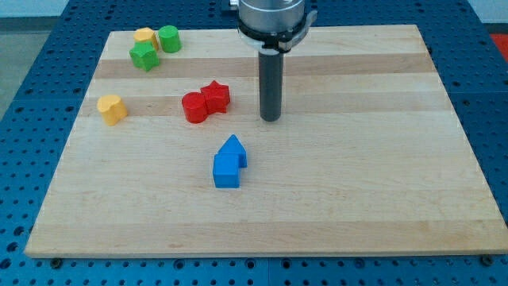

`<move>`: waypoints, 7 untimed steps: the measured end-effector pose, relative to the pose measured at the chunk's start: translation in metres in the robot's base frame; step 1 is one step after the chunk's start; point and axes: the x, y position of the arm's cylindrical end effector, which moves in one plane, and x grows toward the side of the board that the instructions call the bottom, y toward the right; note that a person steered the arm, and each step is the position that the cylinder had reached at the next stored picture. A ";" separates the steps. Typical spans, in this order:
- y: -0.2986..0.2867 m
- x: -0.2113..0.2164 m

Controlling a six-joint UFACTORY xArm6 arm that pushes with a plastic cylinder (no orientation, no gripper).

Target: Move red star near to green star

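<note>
The red star (216, 96) lies left of the board's middle, touching a red cylinder (194, 107) on its left. The green star (144, 56) sits near the view's top left, beside a green cylinder (168, 38) and a yellow block (145, 36). My tip (271, 118) rests on the board to the right of the red star, with a gap between them.
A yellow block (112, 109) lies at the left side. Two blue blocks touch below the red ones: a house-like one (234, 148) and a cube (226, 171). The wooden board (357, 191) sits on a blue perforated table.
</note>
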 end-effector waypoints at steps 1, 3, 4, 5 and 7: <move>-0.018 0.001; -0.050 -0.001; -0.051 -0.013; -0.055 -0.024; -0.084 -0.025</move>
